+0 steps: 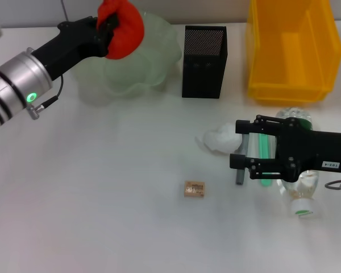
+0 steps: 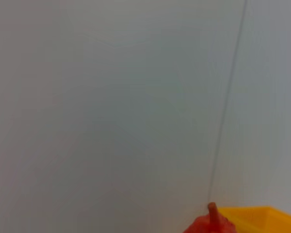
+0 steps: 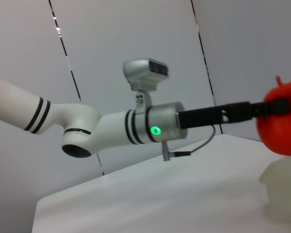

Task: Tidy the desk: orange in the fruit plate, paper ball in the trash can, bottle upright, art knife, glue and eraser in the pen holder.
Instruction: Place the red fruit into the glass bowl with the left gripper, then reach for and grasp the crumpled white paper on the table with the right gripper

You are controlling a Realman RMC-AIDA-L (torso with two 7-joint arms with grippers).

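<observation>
The wrinkly red-orange round orange (image 1: 123,28) is held clamped between the black fingers of the left gripper (image 1: 109,29), which is raised above the far side of the pale-green, wavy-rimmed translucent glass fruit plate (image 1: 153,62). In the right wrist view the fruit (image 3: 283,124) is seen hanging just over the plate's edge (image 3: 281,182), not yet resting in it. To the right of that claw, beyond the plate, the black square metal mesh pen holder (image 1: 204,61) is seen standing upright, and farther right the bright yellow rectangular plastic trash can (image 1: 291,48).

The right gripper (image 1: 238,144) is held well above the white table (image 1: 102,187), its two black fingers spread wide apart with nothing gripped. Just beyond its fingertips lies the small white crumpled paper ball (image 1: 220,138). Under the claw's body the clear plastic bottle (image 1: 299,193) lies on its side, green label partly hidden. The tiny tan-brown rectangular eraser (image 1: 194,189) lies near, forward-left of the fingertips.
</observation>
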